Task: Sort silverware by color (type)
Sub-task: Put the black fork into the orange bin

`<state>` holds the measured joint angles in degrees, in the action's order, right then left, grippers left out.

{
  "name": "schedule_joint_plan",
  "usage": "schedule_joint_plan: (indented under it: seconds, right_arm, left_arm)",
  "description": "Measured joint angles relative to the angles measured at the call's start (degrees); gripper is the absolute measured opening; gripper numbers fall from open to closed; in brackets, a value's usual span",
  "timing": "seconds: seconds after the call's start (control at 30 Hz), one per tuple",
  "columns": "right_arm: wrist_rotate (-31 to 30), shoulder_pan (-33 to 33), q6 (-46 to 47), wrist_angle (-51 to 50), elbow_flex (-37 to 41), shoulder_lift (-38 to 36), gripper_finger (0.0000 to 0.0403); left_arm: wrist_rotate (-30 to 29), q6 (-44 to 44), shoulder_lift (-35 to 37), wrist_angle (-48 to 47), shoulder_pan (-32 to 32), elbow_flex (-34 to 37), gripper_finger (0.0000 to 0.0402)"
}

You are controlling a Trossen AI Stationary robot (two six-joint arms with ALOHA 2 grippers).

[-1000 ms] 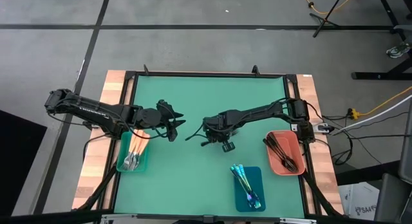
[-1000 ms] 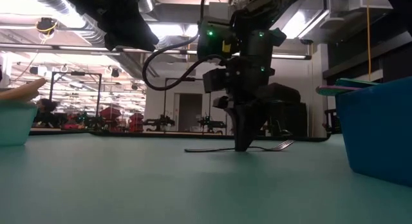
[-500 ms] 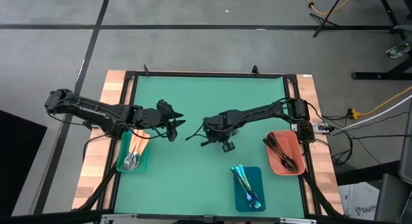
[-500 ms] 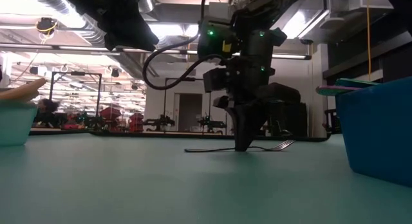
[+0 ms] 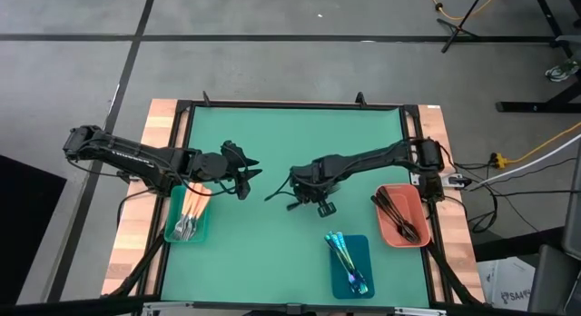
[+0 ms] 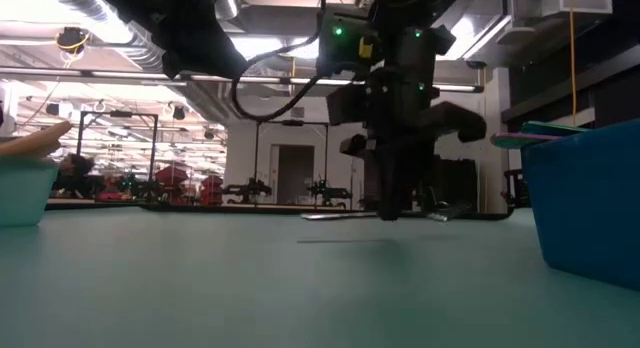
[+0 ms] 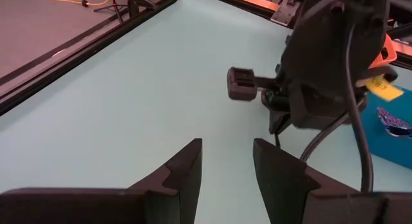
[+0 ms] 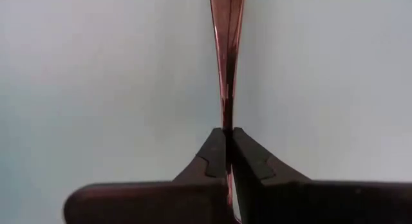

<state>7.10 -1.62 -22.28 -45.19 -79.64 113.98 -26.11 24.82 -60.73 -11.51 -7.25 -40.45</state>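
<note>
Right gripper [image 5: 292,191], just past the table [image 5: 272,139] centre toward 3 o'clock, has its fingers [image 8: 219,153] pinched shut on a fork [image 6: 375,215], lifted clear. Left gripper [image 5: 247,177], at 9 o'clock, hovers with fingers apart, empty.

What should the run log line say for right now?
right tool: shut on dark fork, clear of mat | left tool: open, waiting near teal tray | salmon tray: dark utensils

Overhead ceiling lights [image 6: 120,33] lit the scene evenly; in the low view the arms were backlit silhouettes, and the bench [image 6: 200,288] showed soft glare.
</note>
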Motion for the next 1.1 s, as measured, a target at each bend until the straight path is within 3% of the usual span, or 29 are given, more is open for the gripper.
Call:
schedule_joint_plan:
  seconds: [0.37, 0.57, 0.83, 1.1]
  right_arm:
    - [0.68, 0.05, 5.25, -6.54, -0.17, -7.22, 0.0]
    - [1.59, 0.12, 12.12, -9.87, -0.24, -12.92, 0.0]
    - [1.62, 0.12, 23.0, -13.99, -0.28, -20.9, 0.0]
    - [1.55, -0.06, 33.77, -21.63, -0.29, -28.66, 0.0]
  left_arm:
    - [-0.07, -0.32, 0.86, 0.94, 0.0, 0.0, 0.0133]
    - [-0.04, -8.67, 4.16, 0.51, 0.0, 0.0, 0.0133]
    - [4.28, -19.5, 15.4, -2.82, 0.0, 0.0, 0.0133]
    - [7.27, -20.63, 27.58, -13.85, -0.04, 0.32, 0.0133]
